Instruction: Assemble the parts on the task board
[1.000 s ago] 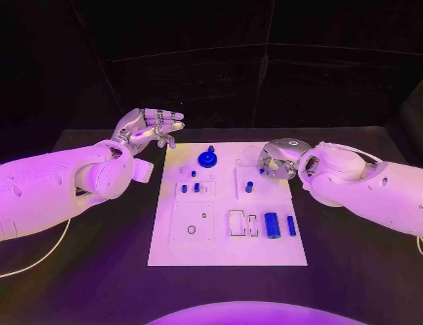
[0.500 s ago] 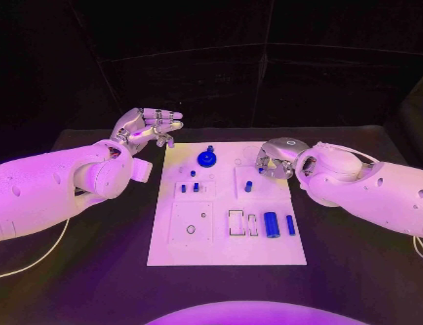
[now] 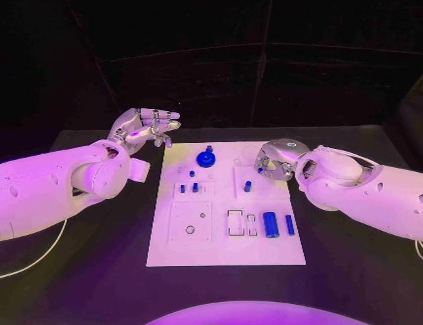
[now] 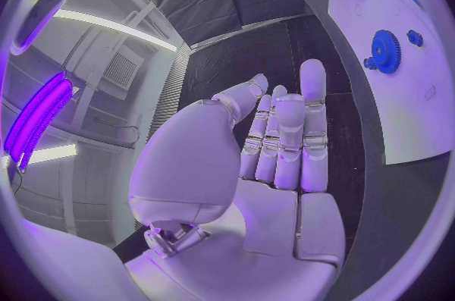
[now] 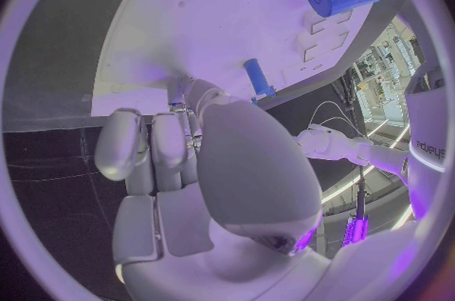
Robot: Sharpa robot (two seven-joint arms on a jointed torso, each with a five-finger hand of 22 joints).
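The white task board [image 3: 226,247] lies in the middle of the table. A blue gear [image 3: 206,159] stands at its far end, also visible as the gear [image 4: 384,51] in the left wrist view. Small blue pegs [image 3: 195,187] stand in the board's middle and a blue cylinder [image 3: 271,224] lies at its near right. My left hand [image 3: 143,128] hovers off the board's far left corner, fingers [image 4: 284,138] straight and holding nothing. My right hand [image 3: 275,159] is curled down over the board's far right. Its fingertips [image 5: 194,92] reach close to a blue peg [image 5: 258,79]; whether they grip it is unclear.
A second blue cylinder [image 3: 290,225] lies beside the first near empty rectangular slots [image 3: 237,222]. A square plate with a small hole [image 3: 191,229] occupies the board's near left. Black table [image 3: 357,271] surrounds the board, with dark curtains behind.
My right hand has stayed in place over the board's far right. The left hand has hardly moved.
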